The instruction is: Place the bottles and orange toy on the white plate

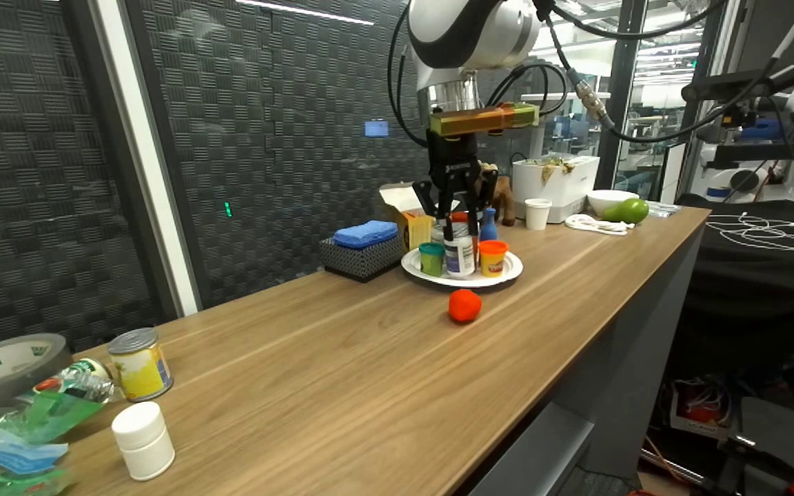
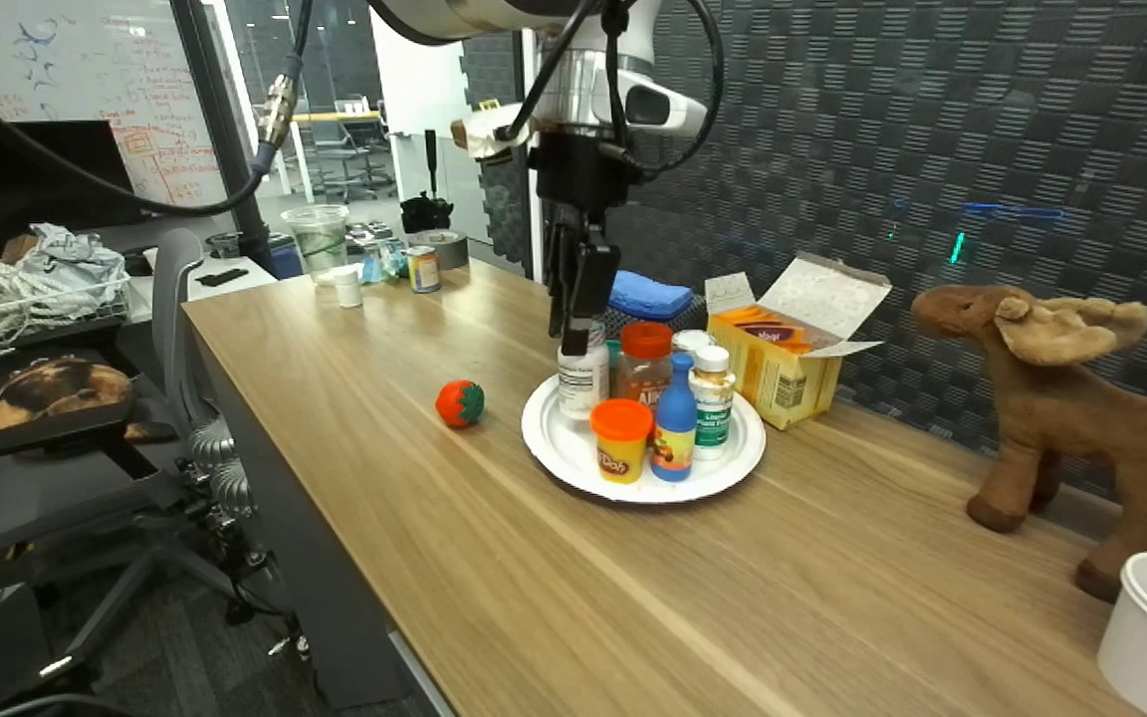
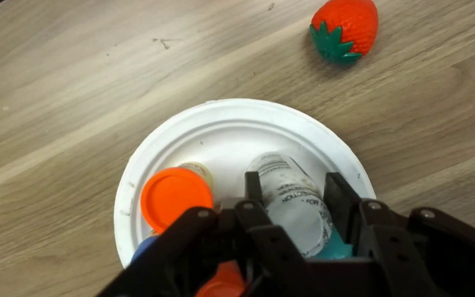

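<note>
While the gripper point(image 3: 293, 179) stands astride a white bottle point(image 3: 293, 200), its grip unclear, on the white plate point(image 3: 245, 109), we find the orange toy point(image 3: 348, 29) on the table point(image 3: 427, 103) nearby

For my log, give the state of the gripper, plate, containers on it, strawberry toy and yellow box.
gripper: astride the white bottle, grip unclear
white bottle: upright
white plate: flat, loaded
orange-lidded tub: upright, closed
green tub: upright, closed
blue bottle: upright
red-lidded jar: upright, closed
green-labelled bottle: upright, capped
pale-lidded container: mostly hidden, placement unclear
strawberry toy: off the plate
yellow box: flaps open
</note>
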You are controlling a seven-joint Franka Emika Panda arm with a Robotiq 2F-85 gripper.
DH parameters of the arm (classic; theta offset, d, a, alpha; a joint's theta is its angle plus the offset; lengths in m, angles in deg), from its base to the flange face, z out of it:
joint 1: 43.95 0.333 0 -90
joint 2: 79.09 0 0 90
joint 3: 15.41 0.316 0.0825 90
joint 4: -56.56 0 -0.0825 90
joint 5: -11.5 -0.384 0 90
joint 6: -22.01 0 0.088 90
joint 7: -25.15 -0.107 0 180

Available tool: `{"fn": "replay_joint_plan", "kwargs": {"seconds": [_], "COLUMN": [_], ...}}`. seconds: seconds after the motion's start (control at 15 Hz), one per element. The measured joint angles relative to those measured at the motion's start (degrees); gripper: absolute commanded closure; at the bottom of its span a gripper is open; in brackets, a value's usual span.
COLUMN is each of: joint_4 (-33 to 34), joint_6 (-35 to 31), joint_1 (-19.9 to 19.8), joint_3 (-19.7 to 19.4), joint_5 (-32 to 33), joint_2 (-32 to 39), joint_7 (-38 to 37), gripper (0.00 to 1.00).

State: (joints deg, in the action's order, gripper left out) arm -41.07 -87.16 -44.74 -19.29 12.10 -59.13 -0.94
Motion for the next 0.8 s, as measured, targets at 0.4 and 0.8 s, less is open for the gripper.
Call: {"fn": "replay_joint_plan", "kwargs": {"seconds": [0.4,0.8], "joint_4": [1.9,3.0], "joint_6": [0.5,1.0], "joint_1": [-0.7,-1.2], "joint_3": [0.0,0.0], "joint_5": [-2.7,-3.6], "joint_2": [1.4,2.8], "joint_7": [0.0,0.1], "gripper": [0.82,0.82]}}
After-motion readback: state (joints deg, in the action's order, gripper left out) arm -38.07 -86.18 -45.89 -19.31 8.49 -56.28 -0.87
